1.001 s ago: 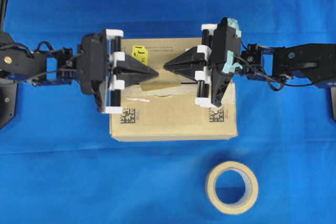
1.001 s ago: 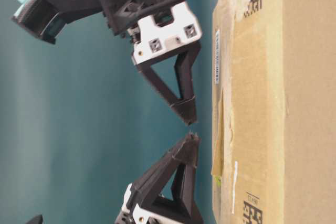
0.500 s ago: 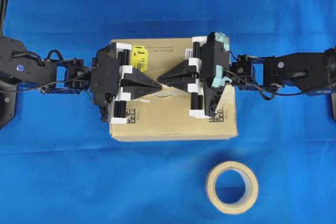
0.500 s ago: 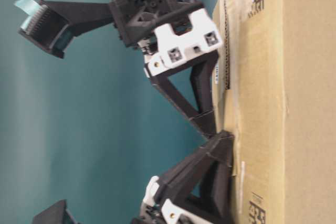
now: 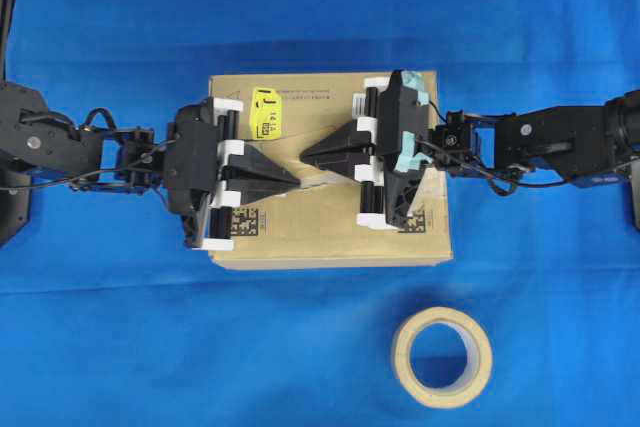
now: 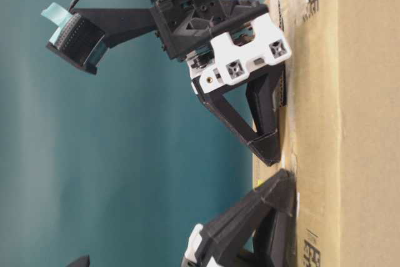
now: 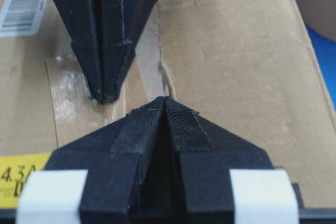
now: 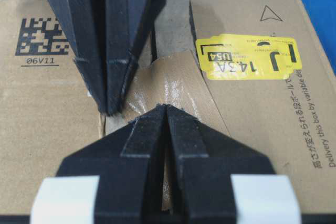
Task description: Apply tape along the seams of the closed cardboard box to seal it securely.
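Note:
The brown cardboard box (image 5: pixel 330 237) with a yellow sticker (image 5: pixel 265 110) lies in the middle. The tan tape strip (image 8: pixel 173 85) lies glossy across the seam (image 8: pixel 190 17), next to the sticker. It also shows in the left wrist view (image 7: pixel 68 106). My left gripper (image 5: pixel 296 179) is shut, its tip down on the box top at the seam. My right gripper (image 5: pixel 304 155) is shut, its tip resting on the tape strip just beside the left tip. Both tips touch the box top in the table-level view, right (image 6: pixel 272 154) above left (image 6: pixel 284 176).
The beige tape roll (image 5: pixel 441 357) lies on the blue cloth in front of the box, toward the right. A square code (image 8: pixel 41 36) and a barcode label (image 7: pixel 23 3) are on the box top. The blue cloth surrounds the box.
Both shut grippers came down from above the box onto its top, covering most of the tape strip. Since then the left tip has slid slightly toward the front.

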Tool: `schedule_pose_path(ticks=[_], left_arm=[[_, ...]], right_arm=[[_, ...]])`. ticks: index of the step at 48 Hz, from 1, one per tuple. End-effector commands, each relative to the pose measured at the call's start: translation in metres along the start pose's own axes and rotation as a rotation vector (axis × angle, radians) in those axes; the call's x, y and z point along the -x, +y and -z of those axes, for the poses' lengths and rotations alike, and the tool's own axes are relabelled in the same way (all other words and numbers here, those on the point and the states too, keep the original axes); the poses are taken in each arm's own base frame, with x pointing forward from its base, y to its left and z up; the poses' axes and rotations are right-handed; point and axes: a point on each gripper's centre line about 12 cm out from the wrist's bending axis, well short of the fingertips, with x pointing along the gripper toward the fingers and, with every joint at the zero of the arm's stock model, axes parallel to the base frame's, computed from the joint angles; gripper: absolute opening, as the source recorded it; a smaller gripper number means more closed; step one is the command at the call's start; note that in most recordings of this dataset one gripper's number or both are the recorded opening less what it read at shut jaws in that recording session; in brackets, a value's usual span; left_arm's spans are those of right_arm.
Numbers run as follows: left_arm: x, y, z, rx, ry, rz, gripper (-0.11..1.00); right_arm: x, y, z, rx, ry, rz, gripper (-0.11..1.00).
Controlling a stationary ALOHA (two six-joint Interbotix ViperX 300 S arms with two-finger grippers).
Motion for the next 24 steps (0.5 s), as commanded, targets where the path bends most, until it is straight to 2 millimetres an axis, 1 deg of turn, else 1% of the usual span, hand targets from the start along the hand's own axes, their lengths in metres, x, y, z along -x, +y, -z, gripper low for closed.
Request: schedule_pose_path(ticks=[1, 6, 17, 24], left_arm=[[0.005, -0.006, -0.002, -0.005, -0.006, 0.017, 0.0], [0.008, -0.005, 0.003, -0.004, 0.002, 0.014, 0.0], [0.021, -0.001, 0.014, 0.006, 0.021, 0.003, 0.0], [0.032, 0.0, 0.023, 0.019, 0.027, -0.004, 0.0]], right_arm=[[0.004, 0.002, 0.003, -0.015, 0.004, 0.001, 0.01], [0.01, 0.0, 0.015, -0.032, 0.032, 0.011, 0.01], [0.031, 0.001, 0.033, -0.058, 0.071, 0.021, 0.01], [0.043, 0.0, 0.038, -0.069, 0.079, 0.025, 0.01]])
